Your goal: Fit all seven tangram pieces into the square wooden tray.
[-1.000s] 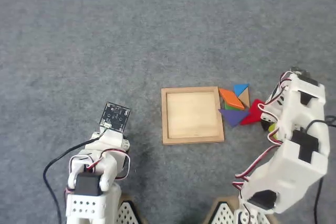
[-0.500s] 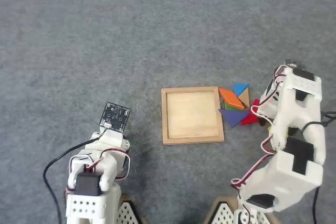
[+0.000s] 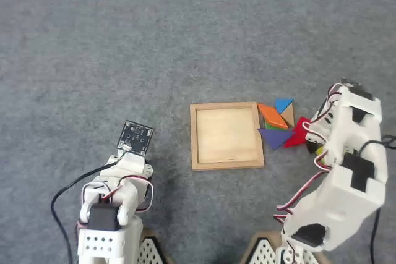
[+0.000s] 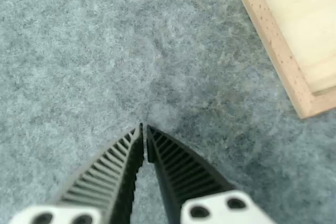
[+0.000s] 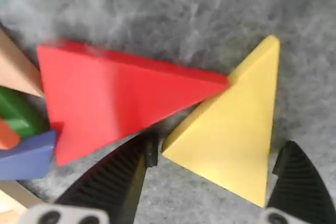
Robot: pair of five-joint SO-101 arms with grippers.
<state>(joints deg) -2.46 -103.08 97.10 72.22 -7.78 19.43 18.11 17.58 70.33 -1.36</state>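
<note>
Evidently the yellow triangle [image 5: 231, 129] is the piece in hand: it lies flat on the grey felted counter [image 3: 124, 60], one side touching the sharp corner of the red triangle [image 5: 115, 98]. The right jaws stand released astride it. One tip sits just at the seam where red meets yellow, the other is clear of the yellow piece's far side, and neither grasps anything.

I judge the piece to be light, stiff painted wood, thin and smooth-faced, so it is likely to be slippery under a pinch. Its sides converge, and a squeeze near a point may pop it out. The safer hold looks to be low on the side edges, across the broad middle, with care not to nip the red piece as well.

Seen from above, the red triangle [image 3: 298, 131] lies at the outer edge of a cluster at 3 o'clock from the square wooden tray [image 3: 228, 165]. The orange [image 3: 271, 115] and purple [image 3: 275, 135] pieces are packed against the tray's rim. The tray holds nothing yet.

The left jaws are clenched on nothing, over bare felt near a tray corner [image 4: 278, 51], at about 8 o'clock from the tray.
</note>
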